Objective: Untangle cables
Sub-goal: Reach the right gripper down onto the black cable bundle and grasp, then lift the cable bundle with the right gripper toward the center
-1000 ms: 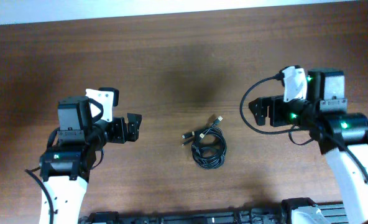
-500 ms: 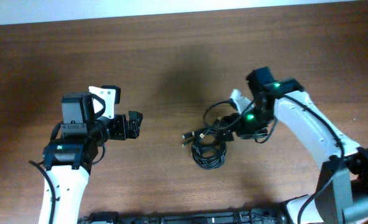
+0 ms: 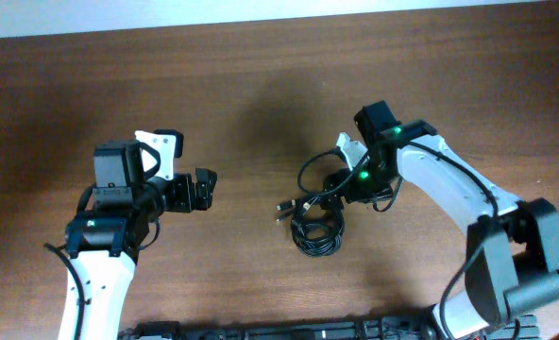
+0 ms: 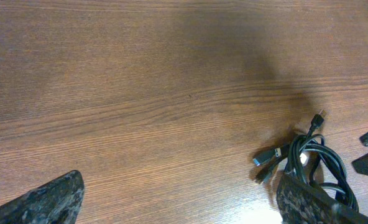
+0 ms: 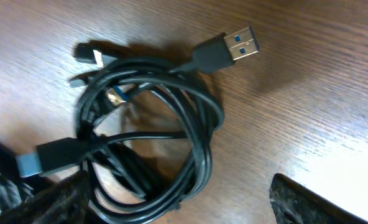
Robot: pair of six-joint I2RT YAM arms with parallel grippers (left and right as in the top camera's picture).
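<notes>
The cables (image 3: 317,231) lie as one coiled black bundle on the wooden table, with several plug ends sticking out to its upper left. My right gripper (image 3: 334,201) is lowered to just above the bundle's upper right edge. In the right wrist view the cables (image 5: 143,140) fill the left half of the frame, a blue-tongued USB plug (image 5: 234,46) points up right, and my right gripper (image 5: 178,186) stands open with the coil's lower loops between its fingers. My left gripper (image 3: 207,189) hovers open well left of the bundle. The left wrist view shows the cables (image 4: 314,162) far right, beyond my left gripper (image 4: 178,186).
The right arm's own thick black wire (image 3: 308,175) loops just above the bundle. A black frame (image 3: 308,331) runs along the table's near edge. A pale wall strip (image 3: 261,11) borders the far edge. Bare wood (image 4: 140,93) lies ahead of the left gripper.
My right arm swung in from the right side of the table and came down to just above the cable bundle, its jaws narrowing a little. The left arm barely moved.
</notes>
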